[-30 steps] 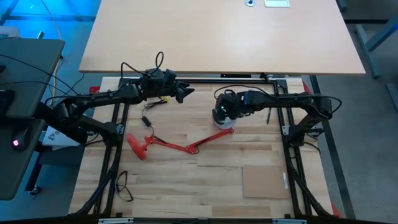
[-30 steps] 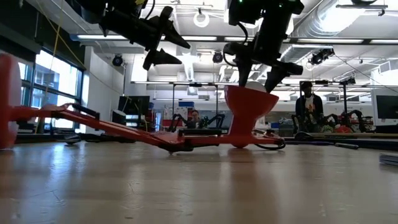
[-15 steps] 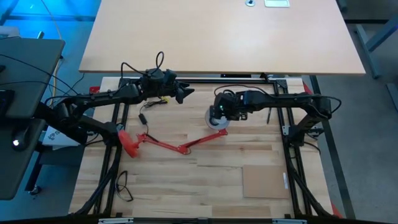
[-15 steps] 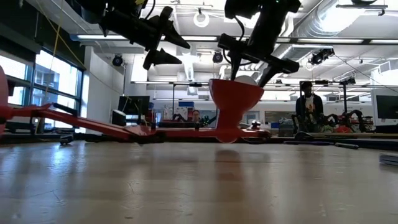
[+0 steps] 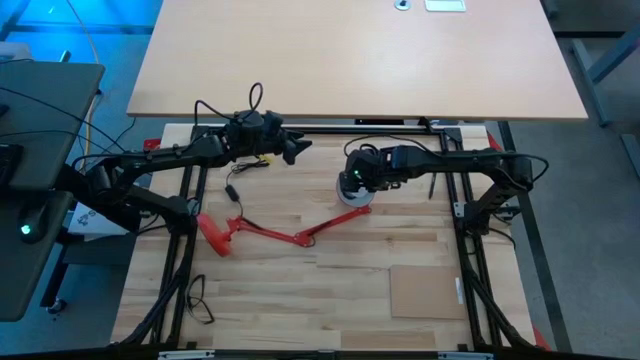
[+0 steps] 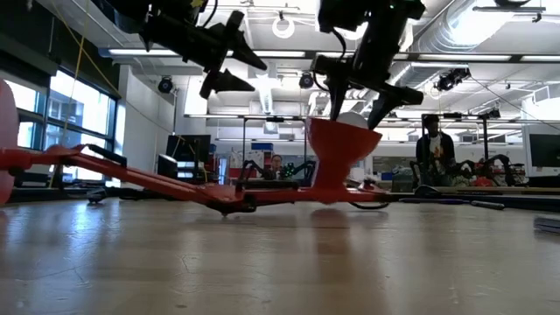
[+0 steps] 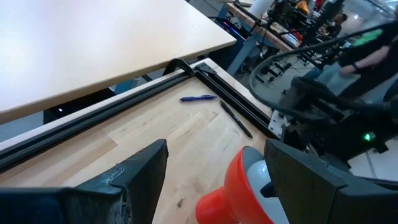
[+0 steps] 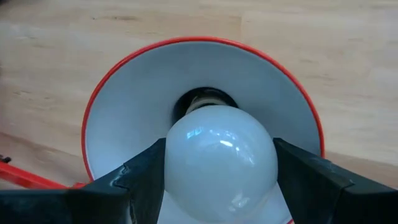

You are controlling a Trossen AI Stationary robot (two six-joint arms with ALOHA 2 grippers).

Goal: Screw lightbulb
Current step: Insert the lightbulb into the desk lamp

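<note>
Lightbulb (image 8: pixel 221 160): one, smooth glossy white, pear-shaped, sat inside the red lamp shade (image 8: pixel 124 124), base end down in the dark socket, long axis roughly vertical, round end up. Right gripper (image 8: pixel 221 171) was clamped on its round end, one dark finger per side. Shade was a cone, red outside, matte white inside, at the end of one thin red jointed lamp arm (image 5: pixel 270 233) lying across the pale wood-plank table (image 5: pixel 350 290). Left gripper (image 5: pixel 296 149), fingers apart, held nothing, hovering left of the shade.

Workshop behind: large windows (image 6: pixel 66 109), ceiling ducts (image 6: pixel 477 22), seated person (image 6: pixel 430 149).
</note>
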